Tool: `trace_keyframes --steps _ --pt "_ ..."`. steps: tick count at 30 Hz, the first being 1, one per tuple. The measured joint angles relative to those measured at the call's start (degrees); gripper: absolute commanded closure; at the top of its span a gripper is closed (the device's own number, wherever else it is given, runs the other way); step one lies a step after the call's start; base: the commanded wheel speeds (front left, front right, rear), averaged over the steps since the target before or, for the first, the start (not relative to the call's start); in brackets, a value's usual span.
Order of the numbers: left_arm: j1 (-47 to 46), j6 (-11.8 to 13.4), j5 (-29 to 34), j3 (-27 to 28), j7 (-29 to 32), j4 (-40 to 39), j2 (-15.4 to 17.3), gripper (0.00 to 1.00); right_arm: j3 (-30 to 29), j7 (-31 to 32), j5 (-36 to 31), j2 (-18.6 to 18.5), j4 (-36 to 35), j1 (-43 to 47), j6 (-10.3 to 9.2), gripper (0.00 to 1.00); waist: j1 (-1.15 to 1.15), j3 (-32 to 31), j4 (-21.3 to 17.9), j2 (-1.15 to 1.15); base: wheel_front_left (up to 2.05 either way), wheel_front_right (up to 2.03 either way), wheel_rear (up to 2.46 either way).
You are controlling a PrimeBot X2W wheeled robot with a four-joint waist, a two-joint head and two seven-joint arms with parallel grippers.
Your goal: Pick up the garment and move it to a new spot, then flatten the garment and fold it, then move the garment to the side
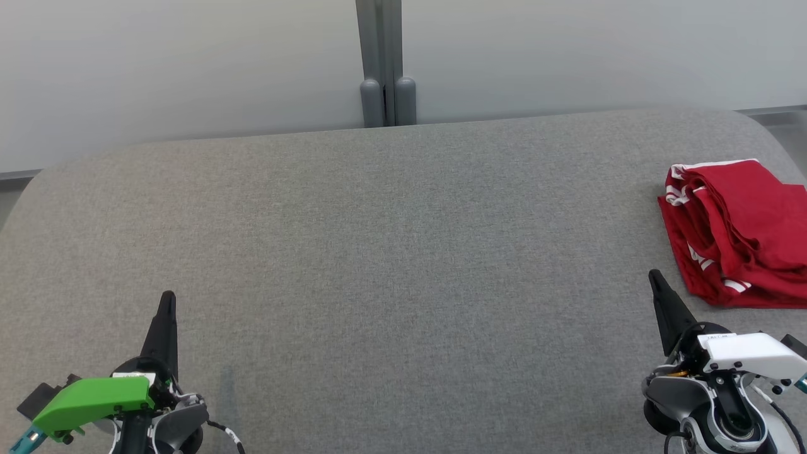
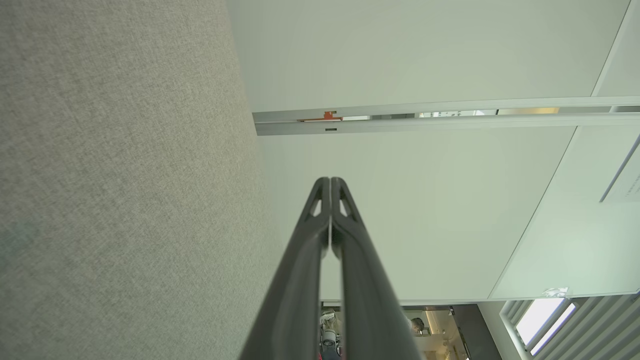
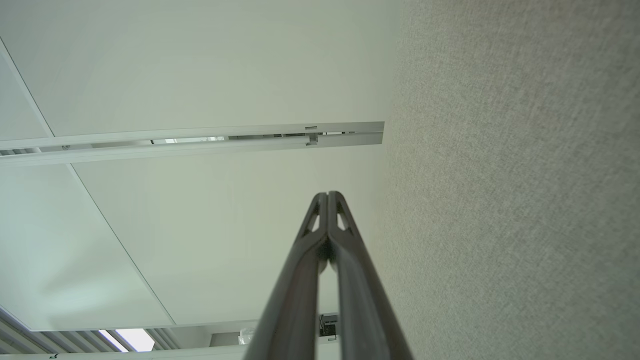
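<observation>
A red garment (image 1: 737,233) with white trim lies folded in a compact bundle at the right edge of the grey fabric table (image 1: 391,252), partly cut off by the head view's border. My right gripper (image 1: 656,275) is shut and empty, its tips a little left of the garment's near corner without touching it. At the lower left my left gripper (image 1: 168,296) rests shut and empty, far from the garment. In the wrist views the left gripper (image 2: 330,179) and right gripper (image 3: 327,193) both show their tips pressed together with nothing between them.
A pale partition wall (image 1: 189,63) with a grey post (image 1: 386,63) stands behind the table's far edge. The table's corners are rounded. A person's head (image 2: 417,326) shows far off in the left wrist view.
</observation>
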Motion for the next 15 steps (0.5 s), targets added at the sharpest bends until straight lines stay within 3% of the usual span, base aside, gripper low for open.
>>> trace_keyframes --steps 15 --pt "-0.01 -0.03 -0.05 0.01 0.0 0.0 0.0 1.0 -0.02 0.0 -0.01 0.02 -0.02 0.0 0.0 1.0 0.0 0.0 0.0 0.0 0.0 0.0 0.0"
